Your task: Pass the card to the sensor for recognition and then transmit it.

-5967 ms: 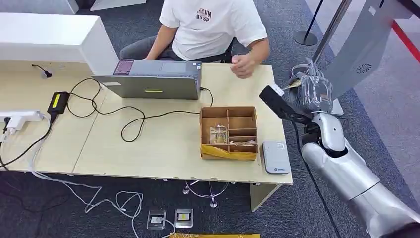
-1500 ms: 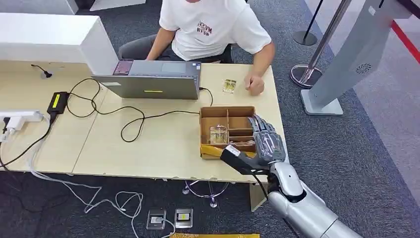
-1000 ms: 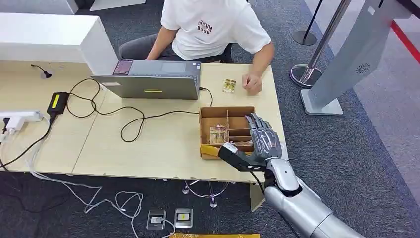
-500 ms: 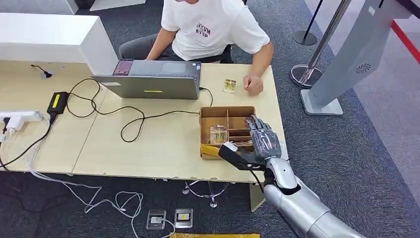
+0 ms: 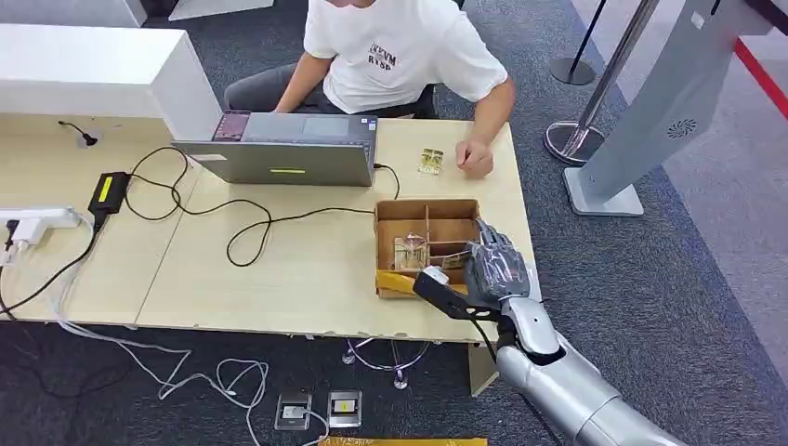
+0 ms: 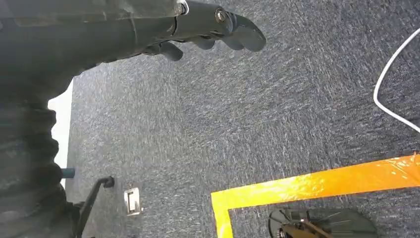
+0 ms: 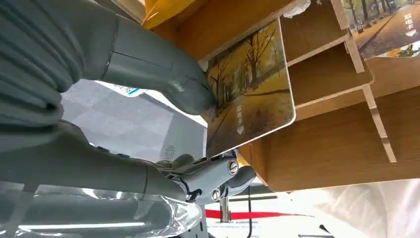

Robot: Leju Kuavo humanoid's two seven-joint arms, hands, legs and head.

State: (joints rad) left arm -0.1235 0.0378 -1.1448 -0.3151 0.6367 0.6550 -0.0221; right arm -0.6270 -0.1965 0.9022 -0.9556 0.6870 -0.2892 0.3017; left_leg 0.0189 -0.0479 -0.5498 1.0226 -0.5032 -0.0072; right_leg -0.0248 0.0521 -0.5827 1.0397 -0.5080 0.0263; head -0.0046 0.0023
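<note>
The right hand (image 5: 495, 269) is gripping a card (image 7: 250, 89) at the wooden divider box (image 5: 400, 212) on the bench (image 5: 279, 269). In the right wrist view, the thumb is pressing on the card's printed face while the darker fingers (image 7: 218, 181) are curling under its opposite side, so the card is pinched between them. The card is sitting tilted at the slots of the box, with its free edge standing apart from the dividers; whether it is fully clear of its slot cannot be told. Another card (image 7: 391, 25) with a similar tree picture is lying in a neighbouring compartment.

The left hand (image 6: 208, 29) is hanging over grey carpet, holding nothing, with its fingers loosely curled; whether they are closed cannot be told.

On the far side of the bench, a seated person is resting a hand (image 5: 476, 158) just beside a small card (image 5: 429, 161) near a laptop (image 5: 279, 153).

Judged progress: the pick-up step is under way and the grip appears established. The remaining steps are lifting the card out of the box, presenting it to the sensor for recognition, and handing it on. The sensor is not identifiable here, as the right hand is covering the bench area beside the box.
</note>
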